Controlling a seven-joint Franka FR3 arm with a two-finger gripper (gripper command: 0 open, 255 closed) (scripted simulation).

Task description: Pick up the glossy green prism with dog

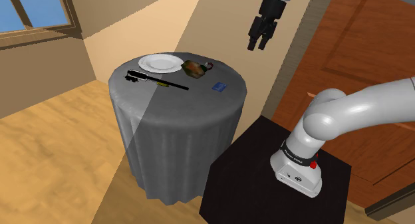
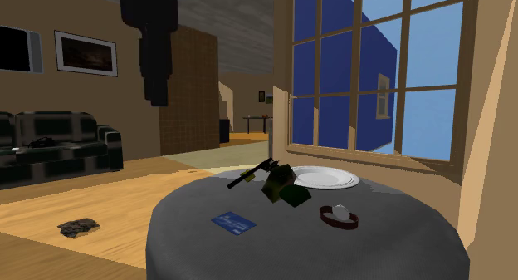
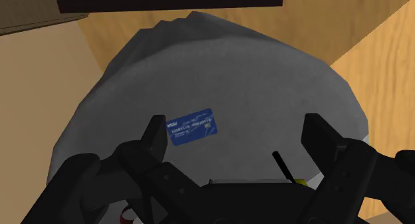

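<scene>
Table [image 1: 179, 123] w/ grey cloth sits below me. My end effector [image 1: 258, 47] hangs high above it, fingers wide, empty. In shoulder view, green prism [image 1: 193, 69] lies just beside plate [image 1: 159, 62], at its 4 o'clock; blue card [image 1: 219, 86] at prism's 4 o'clock. Best approach IMO: centre over prism, descend straight, clear the plate, close on flat sides.

table [image 1: 199, 100]: prism [image 1: 193, 69] just beside plate [image 1: 160, 62] | card [image 1: 219, 87] near edge, apart from prism
</scene>
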